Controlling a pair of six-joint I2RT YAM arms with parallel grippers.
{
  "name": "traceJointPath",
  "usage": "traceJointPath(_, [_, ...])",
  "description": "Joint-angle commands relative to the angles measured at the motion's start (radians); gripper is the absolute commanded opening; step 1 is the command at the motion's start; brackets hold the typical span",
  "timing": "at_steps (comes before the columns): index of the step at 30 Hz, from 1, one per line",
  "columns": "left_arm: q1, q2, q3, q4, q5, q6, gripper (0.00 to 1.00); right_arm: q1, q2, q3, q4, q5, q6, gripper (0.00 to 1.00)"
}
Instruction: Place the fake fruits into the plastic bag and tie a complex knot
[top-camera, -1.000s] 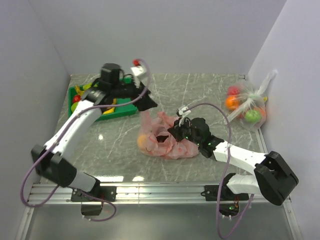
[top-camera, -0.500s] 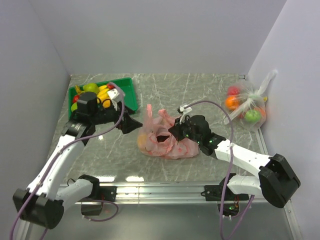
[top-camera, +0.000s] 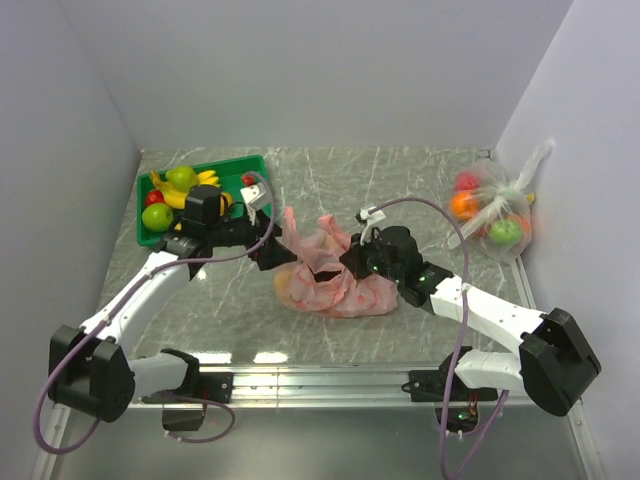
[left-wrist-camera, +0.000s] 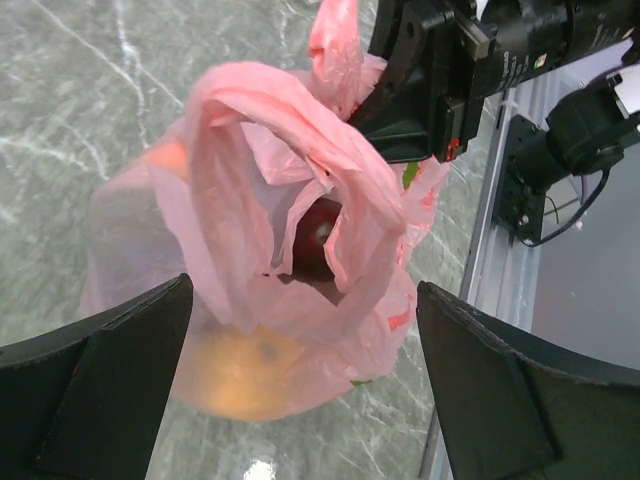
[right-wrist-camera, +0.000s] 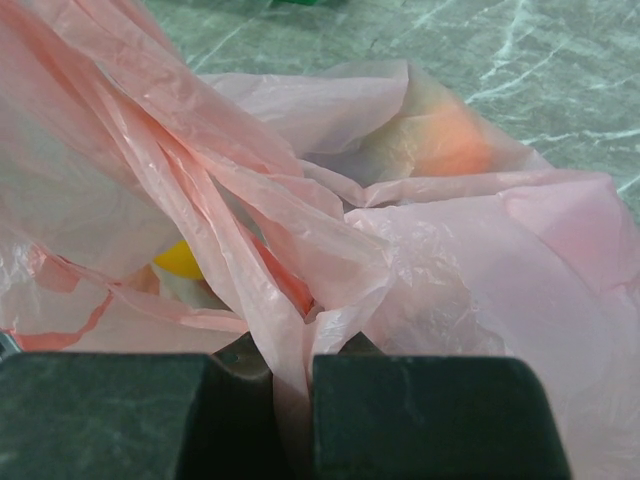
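Note:
The pink plastic bag (top-camera: 335, 285) lies mid-table with its mouth gaping (left-wrist-camera: 300, 200). Inside it I see an orange fruit (left-wrist-camera: 235, 365), a dark red fruit (left-wrist-camera: 315, 235) and a yellow one (right-wrist-camera: 180, 260). My right gripper (top-camera: 356, 262) is shut on a bunched fold of the bag's rim (right-wrist-camera: 292, 370). At the bag's left side my left gripper (top-camera: 275, 250) stands wide open, its fingers (left-wrist-camera: 100, 380) either side of the bag and holding nothing. More fake fruits (top-camera: 183, 178) lie in the green tray (top-camera: 262, 185). The pink bag has no knot yet.
A clear bag (top-camera: 495, 210) holding fruits leans at the right wall. The green tray stands at the back left, close behind my left arm. The metal rail (top-camera: 320, 380) runs along the near edge.
My left arm has come down from above the tray and bag to the bag's left side, and its jaws have opened wide. The right gripper has kept its hold.

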Motion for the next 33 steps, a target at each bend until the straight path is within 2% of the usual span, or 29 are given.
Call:
traceJointPath(1, [-0.028,0.039,-0.014,0.110,0.050,0.024,0.99,-0.007,-0.015,0.059,-0.023,0.015,-0.004,0.00])
traceJointPath(2, [-0.040,0.051,-0.001,0.110,0.060,0.041,0.98,-0.007,-0.012,0.064,-0.029,0.018,-0.007,0.00])
traceJointPath(3, [-0.043,0.074,0.006,0.110,0.077,0.055,0.76,-0.008,-0.007,0.076,-0.037,0.018,-0.011,0.00])
traceJointPath(4, [-0.046,0.085,0.018,0.103,0.096,0.068,0.59,-0.007,-0.004,0.082,-0.058,0.020,-0.019,0.00])
traceJointPath(6, [-0.052,0.109,0.062,0.049,0.160,0.131,0.35,-0.007,0.006,0.104,-0.080,0.024,-0.037,0.00])
traceJointPath(7, [-0.058,0.114,0.078,0.014,0.189,0.213,0.17,-0.008,0.013,0.113,-0.107,0.018,-0.048,0.00])
traceJointPath(8, [-0.083,0.116,0.114,-0.026,0.209,0.264,0.10,-0.010,0.020,0.125,-0.126,0.015,-0.065,0.00])
traceJointPath(9, [-0.100,0.128,0.137,-0.133,0.220,0.320,0.07,-0.007,0.039,0.148,-0.141,0.006,-0.073,0.00])
traceJointPath(10, [-0.141,0.139,0.160,-0.185,0.225,0.431,0.03,-0.008,0.049,0.162,-0.175,-0.008,-0.082,0.00])
traceJointPath(12, [-0.179,0.180,0.229,-0.323,0.229,0.536,0.01,-0.008,0.083,0.202,-0.204,-0.063,-0.099,0.00])
traceJointPath(16, [-0.242,0.260,0.303,-0.432,0.219,0.685,0.01,-0.007,0.132,0.263,-0.275,-0.146,-0.120,0.00])
traceJointPath(20, [-0.249,0.335,0.386,-0.542,0.183,0.777,0.01,-0.016,0.135,0.296,-0.330,-0.222,-0.155,0.01])
traceJointPath(21, [-0.247,0.350,0.395,-0.568,0.182,0.792,0.01,-0.020,0.122,0.299,-0.341,-0.239,-0.163,0.08])
traceJointPath(22, [-0.247,0.355,0.403,-0.595,0.179,0.818,0.00,-0.031,0.112,0.299,-0.359,-0.247,-0.169,0.29])
traceJointPath(23, [-0.245,0.355,0.405,-0.602,0.177,0.822,0.01,-0.040,0.087,0.299,-0.365,-0.259,-0.183,0.39])
traceJointPath(24, [-0.244,0.349,0.401,-0.602,0.176,0.823,0.01,-0.049,0.071,0.293,-0.370,-0.272,-0.191,0.59])
traceJointPath(27, [-0.241,0.343,0.394,-0.612,0.171,0.829,0.01,-0.100,0.030,0.297,-0.413,-0.342,-0.218,0.70])
traceJointPath(33, [-0.236,0.337,0.408,-0.649,0.157,0.854,0.01,-0.200,-0.010,0.303,-0.513,-0.460,-0.312,0.74])
